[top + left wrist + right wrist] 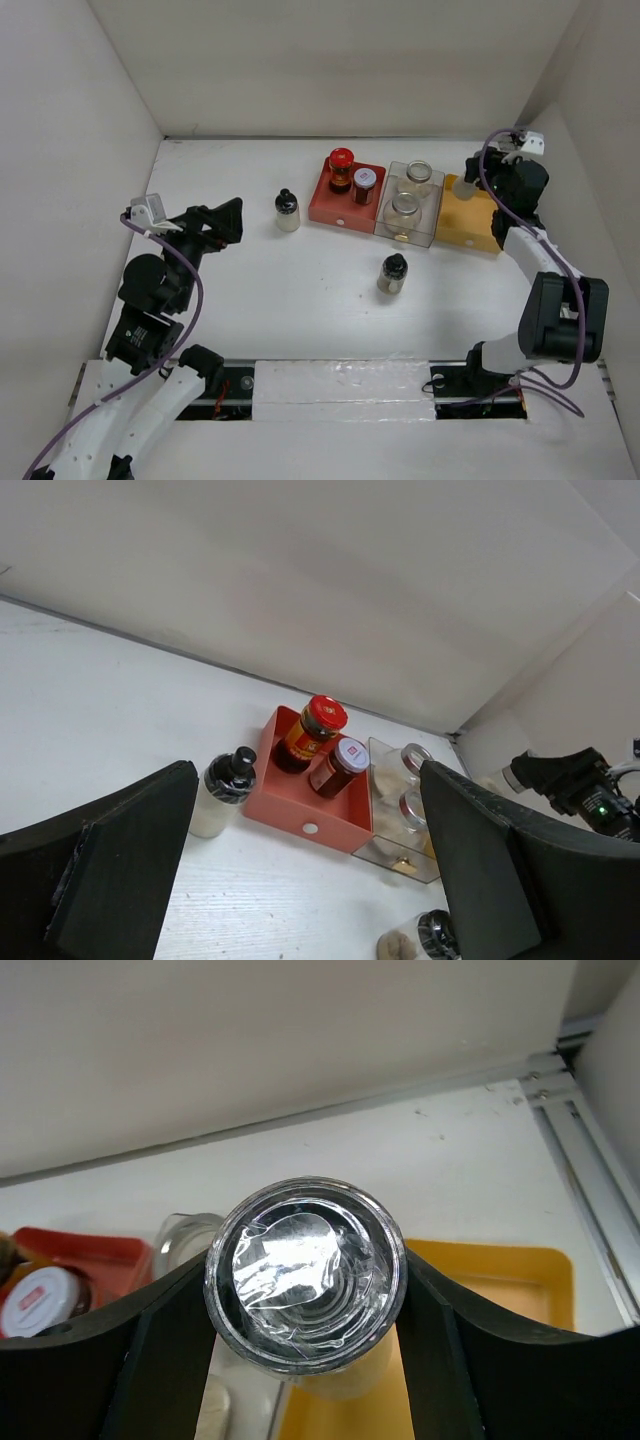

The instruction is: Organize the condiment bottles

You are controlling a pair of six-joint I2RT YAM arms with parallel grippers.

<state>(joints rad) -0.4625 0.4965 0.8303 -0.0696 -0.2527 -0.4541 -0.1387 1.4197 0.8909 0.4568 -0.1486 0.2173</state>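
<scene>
My right gripper [468,187] is shut on a silver-topped shaker [305,1275] with pale contents, held over the left end of the yellow tray [472,226]. Two dark jars, one red-lidded [341,168] and one white-lidded [364,185], stand in the red tray [330,208]. Two clear round jars [403,212] sit in the clear tray [432,215]. One shaker [287,210] stands on the table left of the red tray, another [392,273] in front of the clear tray. My left gripper [215,225] is open and empty, well left of the shaker [228,788].
White walls enclose the table on the left, back and right. The three trays stand side by side at the back right, the yellow tray [520,1280] close to the right wall. My right arm [560,310] rises along the right side.
</scene>
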